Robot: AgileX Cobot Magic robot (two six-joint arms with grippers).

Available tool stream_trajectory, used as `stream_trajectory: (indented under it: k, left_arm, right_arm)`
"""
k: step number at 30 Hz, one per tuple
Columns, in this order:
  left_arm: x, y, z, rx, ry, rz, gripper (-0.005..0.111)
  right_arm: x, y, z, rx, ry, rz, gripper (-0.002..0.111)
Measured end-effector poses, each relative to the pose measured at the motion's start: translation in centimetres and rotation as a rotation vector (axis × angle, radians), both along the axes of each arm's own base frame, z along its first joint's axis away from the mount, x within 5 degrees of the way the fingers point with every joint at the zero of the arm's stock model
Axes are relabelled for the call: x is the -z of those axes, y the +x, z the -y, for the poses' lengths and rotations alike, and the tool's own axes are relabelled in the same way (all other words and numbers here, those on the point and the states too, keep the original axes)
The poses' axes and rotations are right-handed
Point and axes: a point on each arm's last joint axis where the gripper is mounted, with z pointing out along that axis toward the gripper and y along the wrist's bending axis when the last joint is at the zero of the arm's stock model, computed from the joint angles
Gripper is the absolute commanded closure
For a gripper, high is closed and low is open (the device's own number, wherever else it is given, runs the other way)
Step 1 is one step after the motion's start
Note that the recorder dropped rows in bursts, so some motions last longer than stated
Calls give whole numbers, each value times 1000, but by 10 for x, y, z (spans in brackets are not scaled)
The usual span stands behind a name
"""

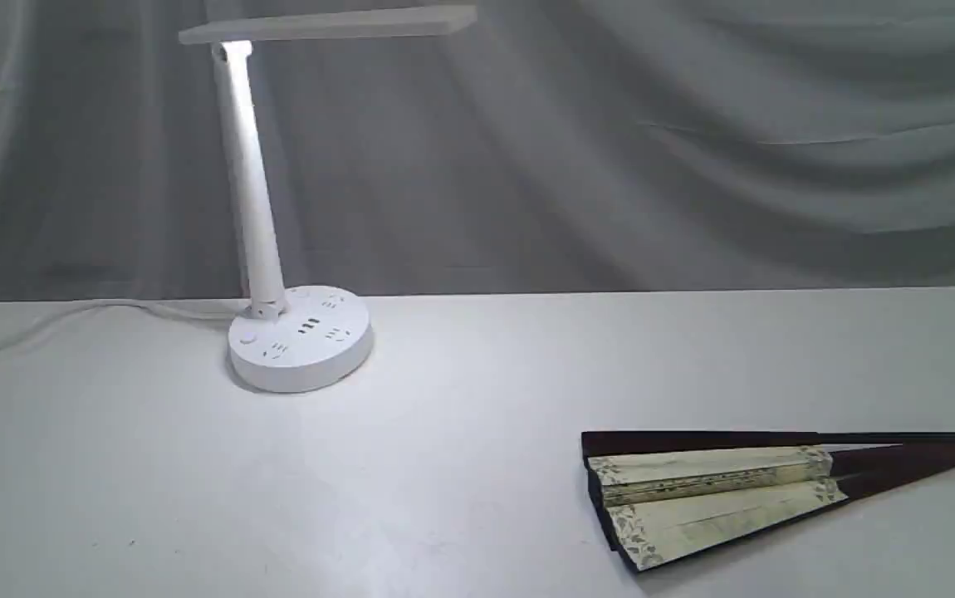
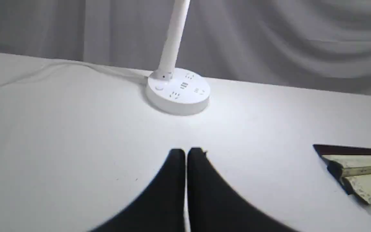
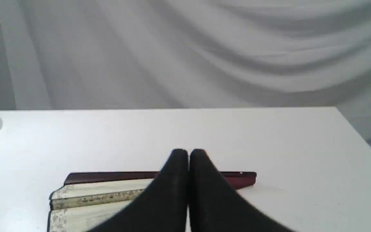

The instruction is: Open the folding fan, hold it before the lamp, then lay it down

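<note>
White table point(image 1: 444, 498), one lamp point(image 1: 252, 208), one part-spread folding fan point(image 1: 718, 494), left hand point(image 2: 186, 153) closed, right hand point(image 3: 188, 153) closed.

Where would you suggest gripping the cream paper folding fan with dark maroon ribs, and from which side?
Probably the bare maroon ribs near the pivot end of the cream paper folding fan, not its pleated leaf. It lies flat and barely spread on the white table, so come down from above with the right claw, which is shut and must open first.

lamp point(image 1: 299, 336) left on table point(image 1: 477, 415), fan point(image 1: 727, 490) right
</note>
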Motion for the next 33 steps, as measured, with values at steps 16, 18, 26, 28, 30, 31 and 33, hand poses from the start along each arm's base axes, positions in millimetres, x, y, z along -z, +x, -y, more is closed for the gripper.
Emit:
stream_trajectory:
  k: [16,18,26,28,30,31,33]
  left_arm:
    - [3,101,13,119,64,-306,107]
    - [7,110,15,136,67,-335,107]
    - [25,133,24,183,57,-434,107]
    - [29,136,32,218,68,-440,107]
    - [32,139,44,256,77,-432,107]
    - [33,140,49,273,82,-425,107]
    - [37,143,62,314,94,-413,107]
  right_arm:
    - [-3,101,19,0,58,-314,87]
    - [3,112,21,0,67,-366,87]
    - [39,142,26,0,98,-533,87]
    - [49,149,27,0,105,-570,87]
    - [58,154,28,0,111,-605,87]
    - [63,157,29,0,115,-626,87]
    - [71,162,30,1,127,-654,87]
